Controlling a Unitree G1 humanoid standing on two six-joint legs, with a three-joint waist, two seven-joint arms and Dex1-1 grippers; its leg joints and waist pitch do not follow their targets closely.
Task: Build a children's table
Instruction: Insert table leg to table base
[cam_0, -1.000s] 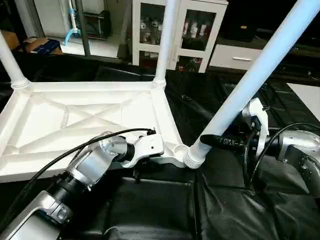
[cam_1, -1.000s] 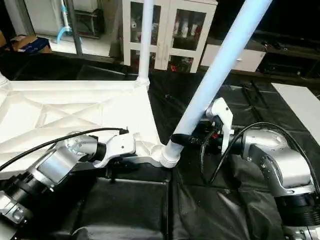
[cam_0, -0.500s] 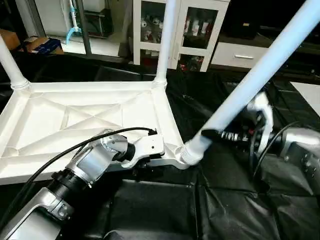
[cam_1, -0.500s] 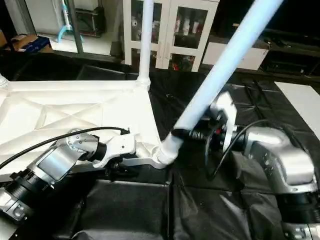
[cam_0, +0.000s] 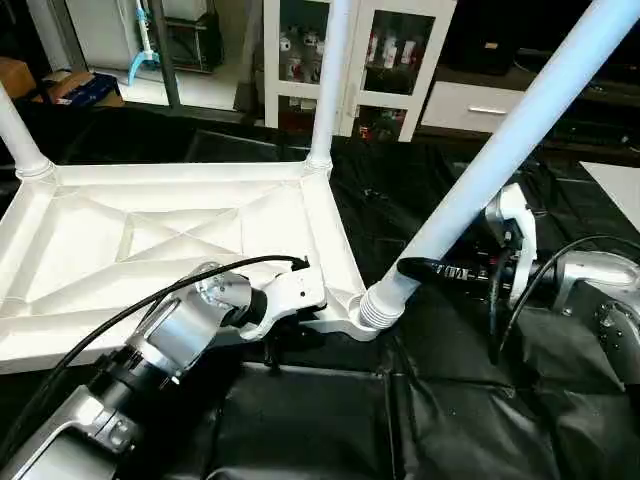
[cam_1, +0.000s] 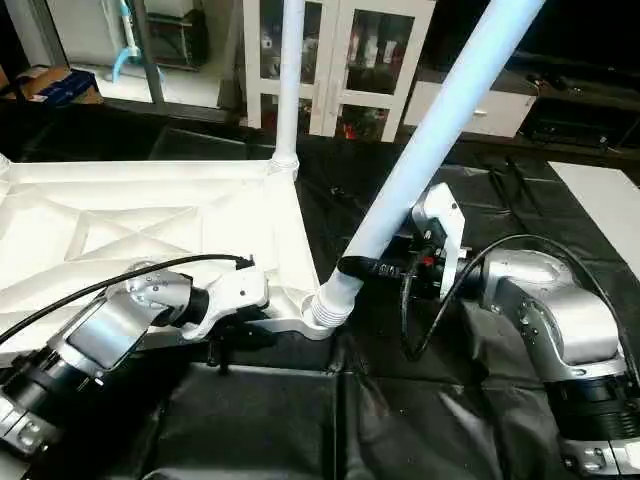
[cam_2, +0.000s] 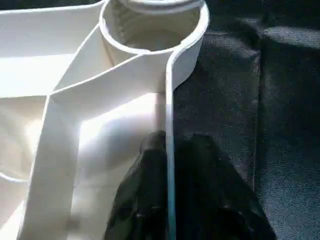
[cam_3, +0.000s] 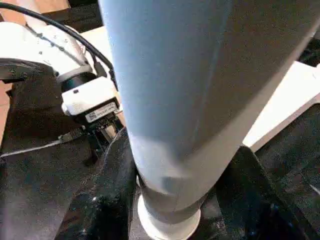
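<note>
The right pincer (cam_1: 385, 268) is clamped low on the stiff, smooth, probably light leg (cam_0: 500, 165) leaning at the near corner socket (cam_2: 152, 25), while the left pincer (cam_2: 167, 200) pinches the upturned tabletop's rim (cam_2: 169, 125), the sensible hold.

Black sheet (cam_0: 300, 420) covers the floor; white glass-door cabinet (cam_0: 385, 60) behind.

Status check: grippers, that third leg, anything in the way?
Left gripper pinches tabletop rim. Right gripper clamps tilted leg at corner socket. No obstruction.
</note>
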